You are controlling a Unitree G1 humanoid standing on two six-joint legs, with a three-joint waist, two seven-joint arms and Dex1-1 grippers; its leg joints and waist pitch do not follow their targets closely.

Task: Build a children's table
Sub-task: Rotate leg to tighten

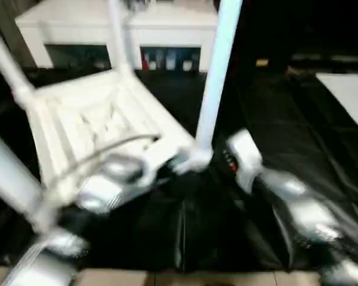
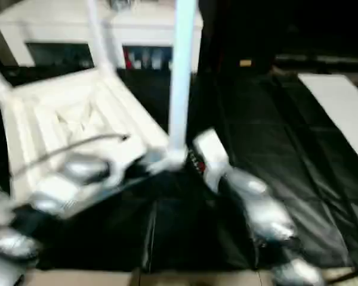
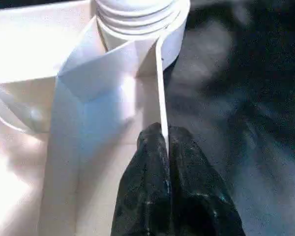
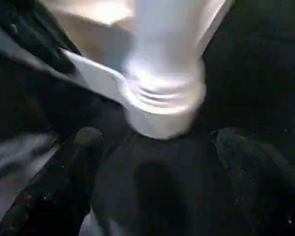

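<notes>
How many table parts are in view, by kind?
White ribbed plastic table top: 1
Long round white plastic legs: 4
Total: 5

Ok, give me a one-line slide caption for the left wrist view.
Left gripper pinching the thin rim of the upturned children's table, just below a screwed-in leg at the corner.
</notes>
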